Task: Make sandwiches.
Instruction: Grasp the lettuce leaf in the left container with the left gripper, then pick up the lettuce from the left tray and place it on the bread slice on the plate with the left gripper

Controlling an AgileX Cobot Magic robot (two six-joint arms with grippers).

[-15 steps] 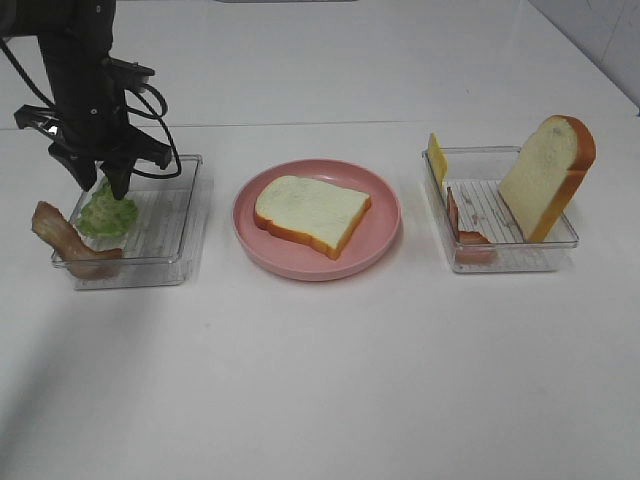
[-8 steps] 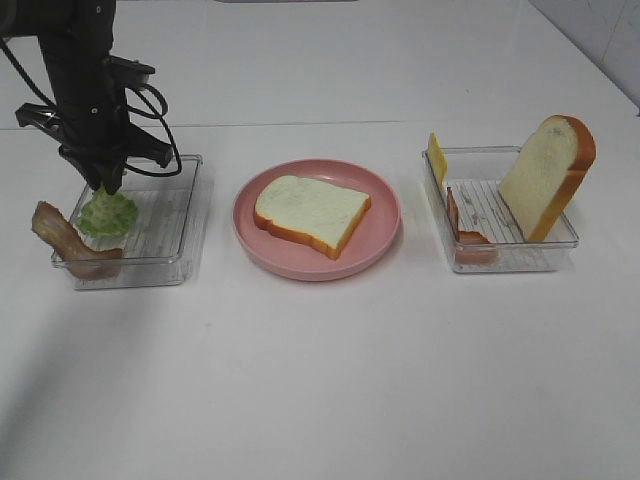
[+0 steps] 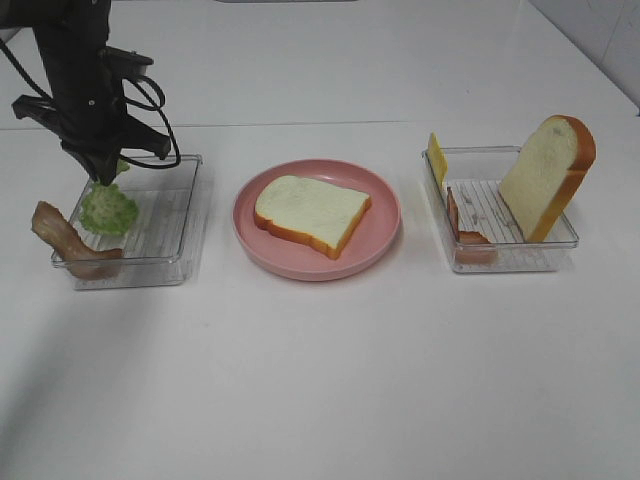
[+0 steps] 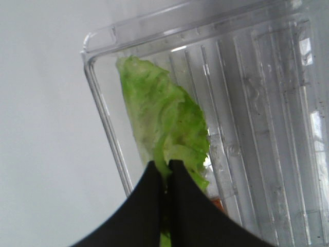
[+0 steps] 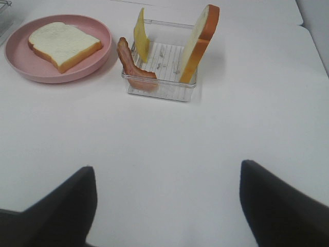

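Lettuce pickup: left gripper point(image 4: 167, 170) jaws clamped the lettuce leaf point(image 4: 164, 118) over the tray point(image 3: 186, 205) left of the pink plate point(image 3: 386, 215). Right gripper point(image 5: 167, 198) jaws stood wide, empty. Next probably needed the leaf carried onto the plate's bread slice point(image 3: 310, 212).

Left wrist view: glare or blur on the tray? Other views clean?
Left wrist: white glare streaks on the tray rim and ribs; lettuce fairly sharp, left claw soft-edged. Right wrist: right claw blurry, table near blown out. Exterior high: even light, soft shadow under the plate.

Green lettuce leaf point(image 3: 108, 210), pink plate point(image 3: 385, 220), white bread slice point(image 3: 310, 212) (orange-brown crust point(image 3: 296, 238)), yellow cheese slice point(image 3: 437, 157), ribbed clear tray point(image 3: 170, 220).
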